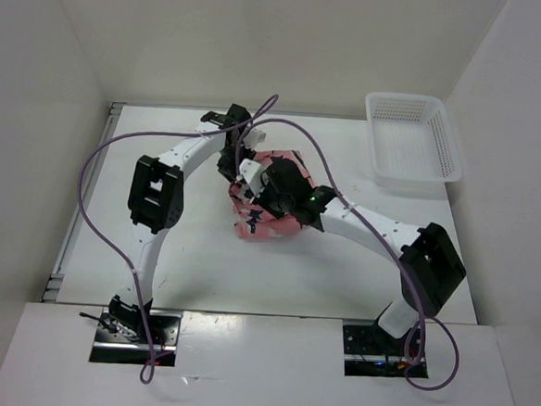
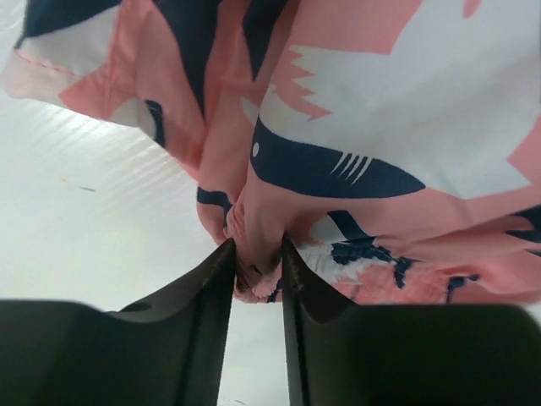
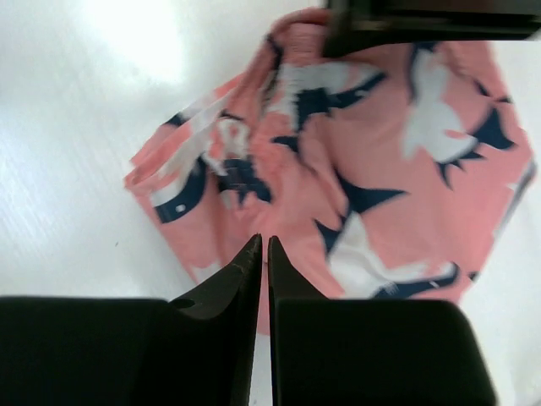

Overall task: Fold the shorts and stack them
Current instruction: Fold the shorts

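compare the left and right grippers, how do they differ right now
The left gripper pinches a fold of the shorts between its jaws; the right gripper is shut with no cloth plainly in its jaws. The left gripper sits right against the fabric; the right gripper hangs above it. Both are black and at the shorts.

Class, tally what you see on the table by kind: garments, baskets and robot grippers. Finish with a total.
shorts: 1
white mesh basket: 1
grippers: 2, the left gripper and the right gripper
Total: 4
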Robot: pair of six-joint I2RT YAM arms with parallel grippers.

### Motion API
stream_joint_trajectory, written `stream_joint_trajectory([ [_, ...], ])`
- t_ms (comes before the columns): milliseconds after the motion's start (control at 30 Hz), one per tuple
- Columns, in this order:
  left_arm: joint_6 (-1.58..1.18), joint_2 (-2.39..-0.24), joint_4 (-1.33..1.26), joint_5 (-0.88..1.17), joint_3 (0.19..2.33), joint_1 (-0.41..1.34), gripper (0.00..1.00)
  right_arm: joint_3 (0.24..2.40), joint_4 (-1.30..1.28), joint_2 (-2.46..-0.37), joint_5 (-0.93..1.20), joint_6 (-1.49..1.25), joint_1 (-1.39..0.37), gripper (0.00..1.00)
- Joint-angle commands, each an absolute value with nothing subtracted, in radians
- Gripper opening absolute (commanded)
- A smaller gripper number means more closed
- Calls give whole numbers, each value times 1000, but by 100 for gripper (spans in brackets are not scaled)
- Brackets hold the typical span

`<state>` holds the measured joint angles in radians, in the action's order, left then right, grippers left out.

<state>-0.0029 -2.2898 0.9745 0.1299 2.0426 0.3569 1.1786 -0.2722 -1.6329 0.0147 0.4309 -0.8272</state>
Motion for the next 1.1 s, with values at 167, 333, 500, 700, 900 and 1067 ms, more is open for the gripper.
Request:
stream_joint_trajectory([
  [167, 0, -2272, 888, 14, 2045, 356, 43, 1132, -112, -1646, -167, 327, -704, 11],
  [333, 0, -2292, 870, -8, 2045, 356, 46, 1082, -112, -1732, -202, 327, -649, 11],
  [500, 0, -2302, 844, -43, 2025, 356, 49, 1040, -160, -1772, -192, 388, -638, 11],
  [700, 0, -2324, 834, -55, 2025, 347, 50, 1002, -189, -1772, -152, 425, -638, 11],
  [900, 0, -2310, 834, -43, 2043, 347, 58, 1058, -207, -1741, -129, 413, -638, 15],
  [1067, 0, -2197, 834, 12, 2054, 347, 70, 1178, -279, -1652, -80, 305, -638, 15],
])
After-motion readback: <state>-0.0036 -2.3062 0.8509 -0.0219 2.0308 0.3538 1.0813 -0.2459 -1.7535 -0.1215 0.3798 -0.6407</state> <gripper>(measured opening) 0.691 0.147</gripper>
